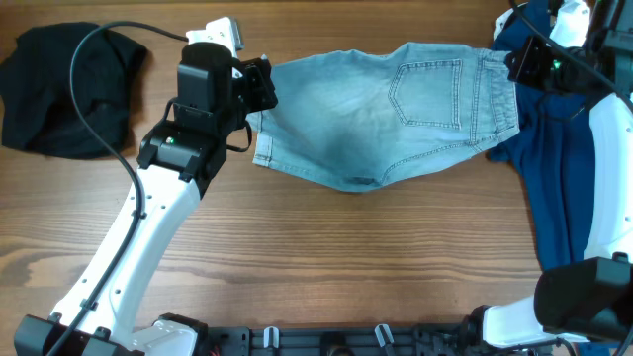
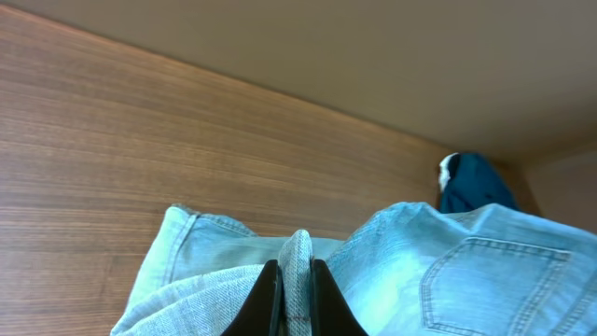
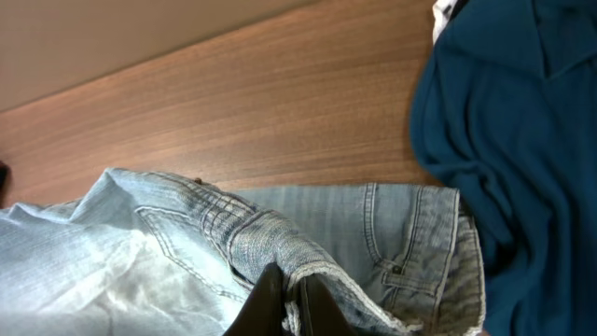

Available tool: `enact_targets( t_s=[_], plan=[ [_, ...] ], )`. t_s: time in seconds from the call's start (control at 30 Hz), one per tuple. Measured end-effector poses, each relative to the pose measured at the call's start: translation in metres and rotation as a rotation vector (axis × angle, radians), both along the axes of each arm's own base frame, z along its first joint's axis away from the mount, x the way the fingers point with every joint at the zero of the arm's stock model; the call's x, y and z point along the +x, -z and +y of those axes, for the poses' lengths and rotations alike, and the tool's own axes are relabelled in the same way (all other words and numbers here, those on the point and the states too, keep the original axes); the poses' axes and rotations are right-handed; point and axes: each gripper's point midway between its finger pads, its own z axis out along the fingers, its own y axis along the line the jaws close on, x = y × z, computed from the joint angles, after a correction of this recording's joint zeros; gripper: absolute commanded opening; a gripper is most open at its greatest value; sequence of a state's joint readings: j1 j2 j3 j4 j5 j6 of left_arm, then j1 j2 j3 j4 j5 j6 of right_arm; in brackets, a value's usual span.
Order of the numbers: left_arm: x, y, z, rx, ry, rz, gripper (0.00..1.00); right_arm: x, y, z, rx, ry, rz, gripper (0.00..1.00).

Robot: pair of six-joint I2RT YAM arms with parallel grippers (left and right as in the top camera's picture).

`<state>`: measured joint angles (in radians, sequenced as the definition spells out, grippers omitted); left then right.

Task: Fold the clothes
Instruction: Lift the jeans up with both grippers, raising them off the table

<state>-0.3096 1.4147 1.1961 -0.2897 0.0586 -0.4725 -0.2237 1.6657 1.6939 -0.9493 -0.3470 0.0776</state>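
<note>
your left end effector (image 2: 291, 273) sits low in its wrist view, its two black fingers (image 2: 266, 301) pinched tight on a raised ridge of the pale-blue denim shorts (image 1: 396, 119). from overhead, the shorts lie spread across the brown wooden bench (image 1: 346, 257) between your two arms, with a stitched back pocket facing up. the leg hem is at the left and the waistband at the right. your left end effector grips the cloth at the left hem edge. your right end effector (image 3: 289, 280) is likewise closed, its fingers clamped on the bunched waistband at the far right end of the shorts. just beside it lies a large dark-blue garment (image 1: 564, 168), rumpled along the right side of the bench. the waistband end of the shorts touches its edge. a crumpled black garment (image 1: 59, 89) rests in the far left corner, well apart from the shorts, with the left arm's cable looping over it.
</note>
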Motion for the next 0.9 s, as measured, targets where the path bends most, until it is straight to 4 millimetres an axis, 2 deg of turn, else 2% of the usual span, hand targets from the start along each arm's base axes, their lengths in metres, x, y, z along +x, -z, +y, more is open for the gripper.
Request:
enact_targets(
  t_s=[0.1, 0.2, 0.27, 0.37, 0.53, 0.6, 0.7, 0.8, 0.9],
  plan=[
    [0.001, 0.000, 0.002, 0.007, -0.010, -0.001, 0.04, 0.004, -0.017, -0.001, -0.018, -0.009, -0.046, 0.04],
    [0.002, -0.001, 0.003, 0.009, -0.017, -0.007, 0.04, 0.006, -0.052, -0.003, -0.054, -0.015, -0.133, 0.04],
    [0.002, -0.001, 0.004, 0.011, -0.021, -0.010, 0.04, 0.001, -0.079, -0.002, -0.083, -0.022, -0.199, 0.04],
    [0.004, -0.007, 0.005, 0.020, -0.021, -0.037, 0.04, -0.006, -0.097, -0.001, -0.126, -0.046, -0.253, 0.04],
    [0.001, -0.069, 0.013, 0.025, -0.037, -0.245, 0.04, -0.009, -0.130, -0.001, -0.177, -0.057, -0.370, 0.04],
    [-0.009, -0.093, 0.023, 0.036, -0.071, -0.310, 0.04, -0.012, -0.135, 0.000, -0.183, -0.059, -0.384, 0.04],
    [-0.024, -0.118, 0.035, 0.044, -0.104, -0.372, 0.04, -0.013, -0.136, 0.000, -0.183, -0.059, -0.385, 0.05],
    [-0.043, -0.132, 0.044, 0.054, -0.122, -0.391, 0.04, -0.015, -0.134, 0.000, -0.180, -0.059, -0.374, 0.04],
    [-0.055, -0.134, 0.050, 0.062, -0.128, -0.380, 0.04, -0.017, -0.131, 0.001, -0.176, -0.061, -0.359, 0.05]
  ],
)
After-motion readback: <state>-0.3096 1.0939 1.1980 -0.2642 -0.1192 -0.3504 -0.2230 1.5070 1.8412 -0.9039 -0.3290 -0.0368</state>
